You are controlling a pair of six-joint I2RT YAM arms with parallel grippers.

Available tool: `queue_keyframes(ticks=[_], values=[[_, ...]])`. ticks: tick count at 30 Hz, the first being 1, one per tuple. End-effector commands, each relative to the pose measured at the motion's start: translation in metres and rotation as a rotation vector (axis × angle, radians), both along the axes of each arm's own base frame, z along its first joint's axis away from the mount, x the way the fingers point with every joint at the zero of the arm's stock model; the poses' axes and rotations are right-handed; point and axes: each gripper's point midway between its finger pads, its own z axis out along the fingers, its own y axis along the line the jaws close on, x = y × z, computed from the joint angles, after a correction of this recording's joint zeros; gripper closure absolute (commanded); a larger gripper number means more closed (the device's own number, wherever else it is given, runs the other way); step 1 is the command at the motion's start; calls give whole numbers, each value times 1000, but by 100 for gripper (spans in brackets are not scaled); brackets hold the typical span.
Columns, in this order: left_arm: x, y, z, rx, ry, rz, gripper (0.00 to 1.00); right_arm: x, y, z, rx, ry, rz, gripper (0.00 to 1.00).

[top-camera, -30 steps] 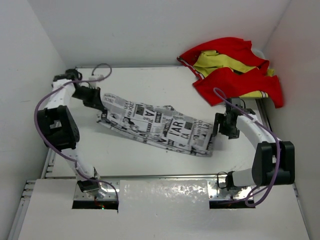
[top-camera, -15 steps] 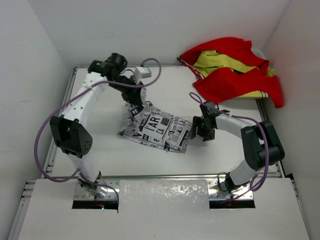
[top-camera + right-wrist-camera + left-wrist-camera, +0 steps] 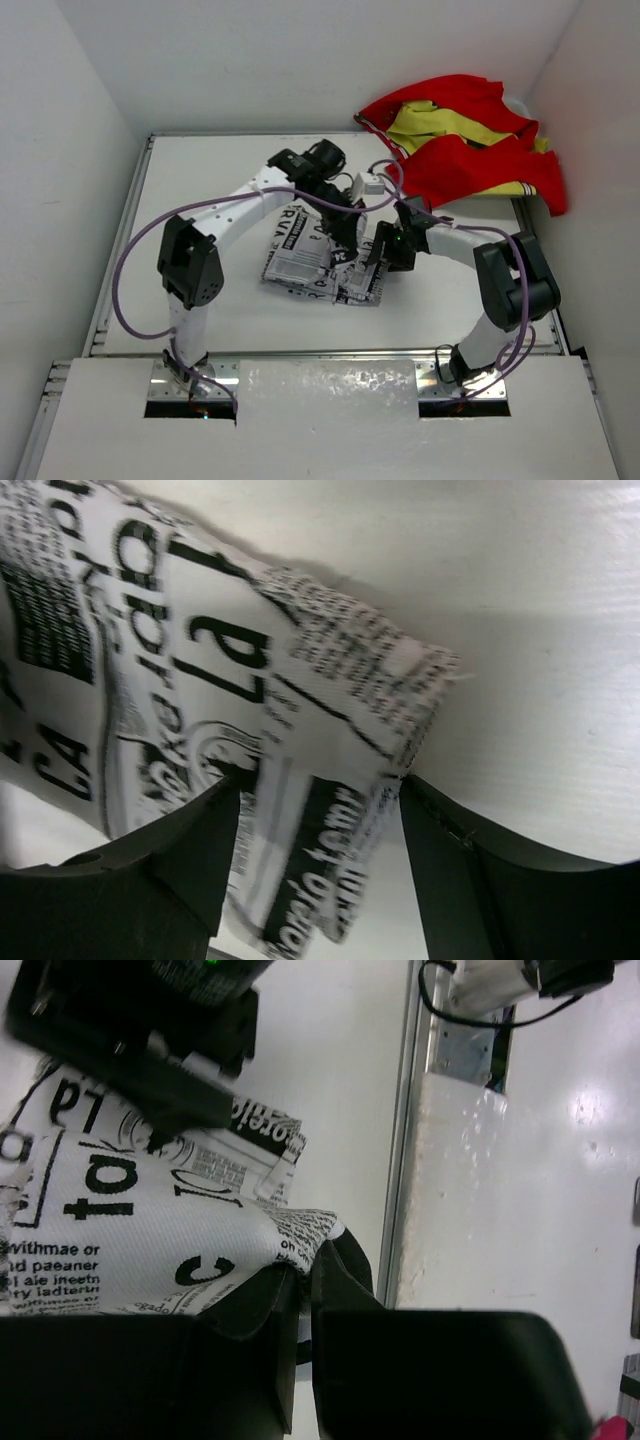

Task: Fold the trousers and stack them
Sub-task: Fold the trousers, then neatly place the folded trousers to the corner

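The trousers [image 3: 305, 262], white with black newspaper print, lie folded into a short bundle at the table's middle. My left gripper [image 3: 345, 245] reaches across from the left and sits over the bundle's right end. In the left wrist view it [image 3: 305, 1270] is shut on an edge of the printed cloth [image 3: 120, 1230]. My right gripper [image 3: 380, 255] is right beside it at the same end. In the right wrist view it [image 3: 320, 785] is open wide, with a fold of the trousers [image 3: 200, 660] between the spread fingers [image 3: 190, 860].
A red and yellow garment [image 3: 460, 145] lies heaped in the back right corner. Metal rails [image 3: 130, 230] edge the table on the left, with walls close behind. The table's near edge and the arm bases [image 3: 190, 385] are at the bottom.
My left gripper swung right across the table, carrying the trousers' left end over onto the right end. The long strip became a short folded bundle. My right gripper shifted left.
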Motion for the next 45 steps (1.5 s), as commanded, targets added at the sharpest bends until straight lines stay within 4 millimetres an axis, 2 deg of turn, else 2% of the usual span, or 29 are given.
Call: queue_keyframes(ticks=[1,6,9,12,13,15,16,17,18,19,20,21,23,24,25,26,27,29,30,31,32,33,34,35,36,37,38,41,45], values=[[7,-40,23,-130,-34,-13,100,4,7,-7,26,6,-1,35],[18,-52,-14,-71,20,39,100,6,-3,-2,37,-2,-24,35],[26,-59,-23,-69,15,62,94,9,-20,5,32,-6,-67,35],[34,-70,-30,-74,-16,81,81,10,-63,14,-51,13,-135,33],[34,-74,-32,-76,-18,81,77,7,-88,20,-89,27,-172,32],[36,-84,-44,-69,-16,71,53,17,-128,42,-129,-6,-249,31],[36,-85,-42,-73,-21,67,45,12,-136,40,-137,12,-256,31],[37,-90,-42,-75,-15,59,24,22,-148,58,-170,-37,-271,31],[33,-94,-40,-91,0,38,18,25,-158,68,-202,-58,-276,31],[27,-95,-36,-95,12,15,7,23,-164,76,-243,-58,-245,31],[26,-98,-28,-113,4,-1,0,33,-167,96,-258,-112,-241,31],[29,-102,-6,-153,-48,-19,0,36,-169,105,-272,-133,-237,31],[37,-95,31,-190,-133,-12,0,40,-166,122,-267,-185,-226,32],[47,-85,42,-187,-175,19,0,43,-153,127,-252,-215,-193,33],[67,-61,68,-213,-223,90,0,41,-145,126,-248,-222,-172,33],[76,-43,66,-199,-198,149,0,38,-121,126,-241,-238,-102,33],[107,-4,69,-191,-201,261,0,35,-109,123,-232,-233,-74,32],[128,49,65,-149,-210,407,1,15,-88,101,-149,-139,-66,31],[144,95,69,-130,-224,511,1,-5,-74,78,-62,-53,-89,31],[145,119,49,-83,-184,566,1,-14,-69,69,-29,-26,-102,31],[157,158,41,-49,-179,654,2,-15,-61,62,10,-48,-98,31],[153,176,37,-32,-158,688,2,-21,-50,59,73,-45,-101,31],[146,194,18,-3,-107,720,2,-40,-44,42,104,0,-93,31],[148,221,10,11,-90,781,3,-37,-33,42,155,-34,-72,31],[145,233,10,10,-103,807,3,-50,-21,37,228,1,-52,31],[136,243,-8,42,-68,830,3,-50,-13,37,265,-7,-29,32],[139,263,-12,50,-77,882,3,-43,-6,40,304,-50,-6,32],[125,278,-23,70,-62,919,3,-40,2,35,344,-55,45,35],[118,281,-24,84,-86,920,4,-46,-7,9,277,9,57,56]])
